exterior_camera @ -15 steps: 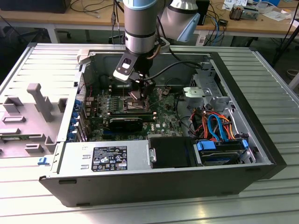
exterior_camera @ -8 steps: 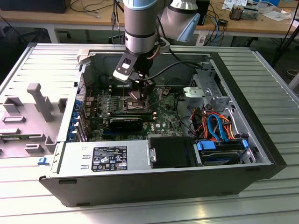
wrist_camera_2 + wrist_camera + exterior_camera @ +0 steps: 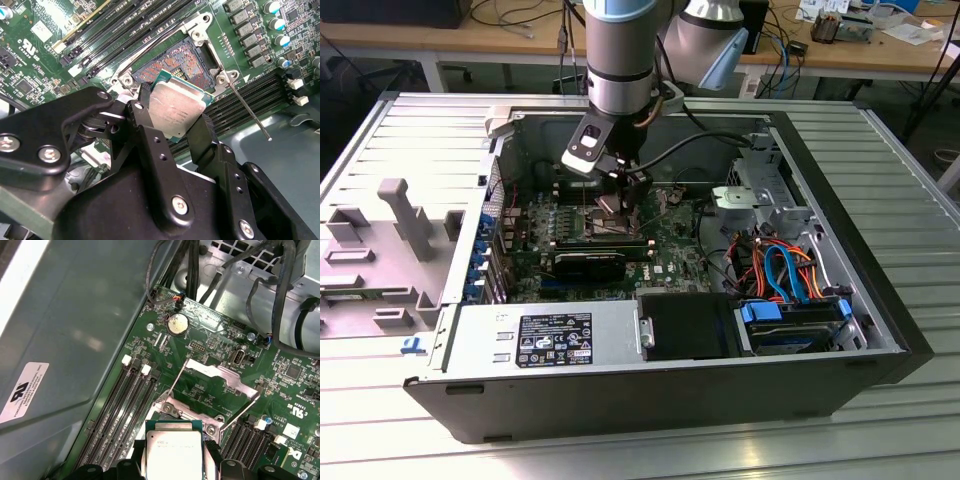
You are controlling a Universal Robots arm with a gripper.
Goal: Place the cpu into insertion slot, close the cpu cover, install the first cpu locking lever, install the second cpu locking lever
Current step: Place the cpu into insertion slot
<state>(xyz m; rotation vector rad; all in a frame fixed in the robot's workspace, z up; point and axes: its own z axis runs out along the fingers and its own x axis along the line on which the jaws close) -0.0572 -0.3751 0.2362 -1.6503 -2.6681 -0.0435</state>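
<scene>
1. Gripper [image 3: 174, 120] is clenched on the chip [image 3: 176, 106]. One black finger [image 3: 145, 125] sits on each of two opposite edges, and the dull silver top faces the camera in both wrist views.
2. The chip is up off the board and tilted, just beside the socket [image 3: 172, 60]. In the second wrist view it overlaps the socket's near edge; cannot tell if it touches.
3. The socket is open, with its coppery pin field exposed inside the dark frame.
4. The cover [image 3: 220, 376], a silvery plate, is swung up off the socket on the side away from the chip in the first wrist view.
5. Two thin levers [image 3: 174, 384] are unlatched, one on each side of the socket, angled out from it.
6. Long black memory slots [image 3: 120, 407] run alongside the socket. A coin battery [image 3: 177, 324] sits further along the green board [image 3: 280, 390].
7. In the exterior view the arm [image 3: 620, 50] reaches down into the open computer case [image 3: 620, 405], which lies on a ribbed metal table [image 3: 910, 180]. The gripper is over the middle of the board.
8. The power supply [image 3: 550, 335] runs along the case's near side, and the black graphics card [image 3: 590, 262] lies between it and the gripper.
9. Orange and blue cables [image 3: 780, 265] are bunched toward the exterior view's right.
</scene>
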